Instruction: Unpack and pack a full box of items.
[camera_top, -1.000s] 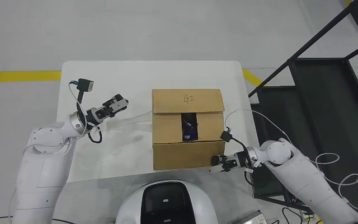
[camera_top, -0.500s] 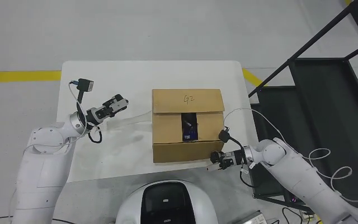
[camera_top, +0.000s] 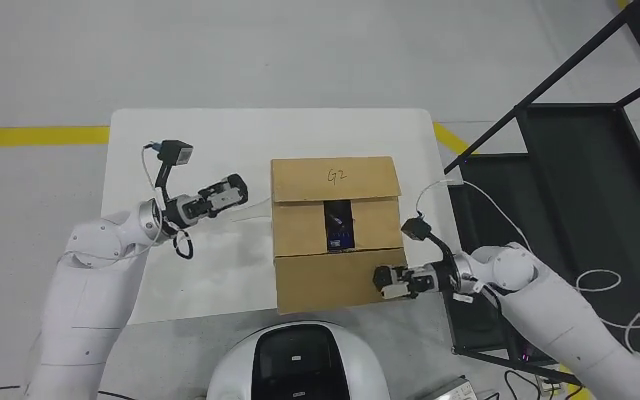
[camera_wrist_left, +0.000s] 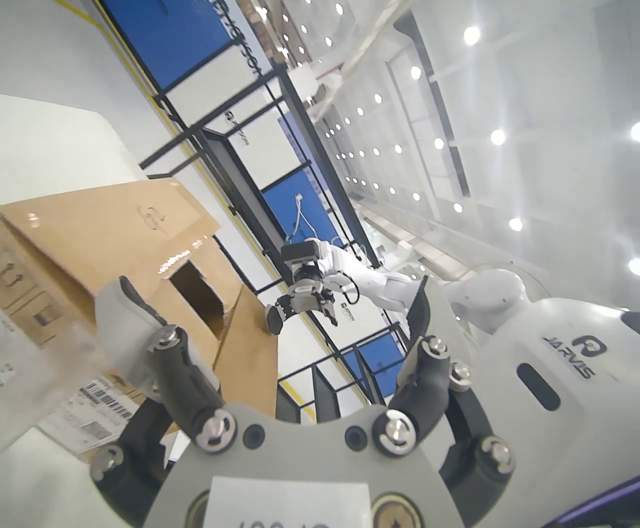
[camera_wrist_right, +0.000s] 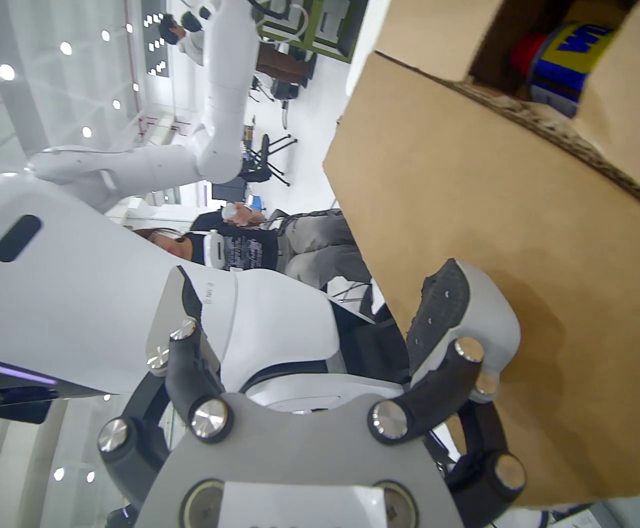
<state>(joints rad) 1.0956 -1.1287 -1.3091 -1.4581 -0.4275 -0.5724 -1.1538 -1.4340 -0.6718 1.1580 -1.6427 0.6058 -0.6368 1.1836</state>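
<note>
The cardboard box (camera_top: 335, 235) is sitting around the middle of the white table (camera_top: 190, 150), slightly toward its right side. Its two long top flaps are lying nearly flat, and a narrow gap between the two short inner flaps is showing a dark blue item (camera_top: 339, 228) inside. In the right wrist view, a blue and yellow can (camera_wrist_right: 565, 65) with a red part beside it is peeking through a cut-out in the cardboard. Printed labels (camera_wrist_left: 100, 400) are showing on the box's left side wall. The right gripper (camera_top: 385, 282) is hovering at the near right corner of the box with its fingers spread wide. One fingertip (camera_wrist_right: 445, 305) is lying over the outer face of the near flap, but whether it is touching the cardboard cannot be told. The left gripper (camera_top: 230, 192) is hanging above the table just to the left of the box, apart from it. It is pointing toward the box, its fingers are spread wide and nothing is sitting between them. A black metal frame (camera_top: 540, 110) is standing off the table's right edge, and a yellow line (camera_top: 50, 135) is running across the floor to the left.
</note>
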